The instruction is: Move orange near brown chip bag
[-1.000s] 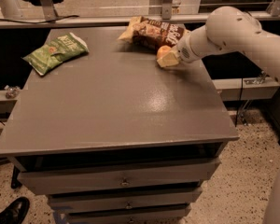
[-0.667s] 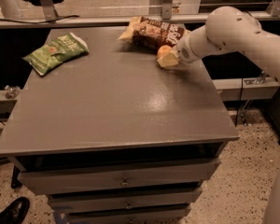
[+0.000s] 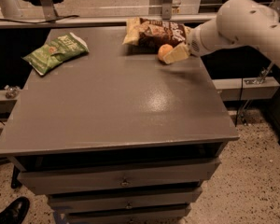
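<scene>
The orange rests on the grey table at the back right, right in front of the brown chip bag, which lies flat along the far edge with its cream-yellow end to the left. My gripper reaches in from the right on a white arm and sits low over the table. It touches or nearly touches the orange's right side. The orange shows mostly uncovered to the left of the gripper.
A green chip bag lies at the table's back left. The table has drawers below its front edge. A rail and dark gap run behind the table. A shoe shows on the floor at the lower left.
The orange, mostly covered by the gripper before, now shows to the gripper's left beside the brown chip bag. The gripper has shifted slightly to the right.
</scene>
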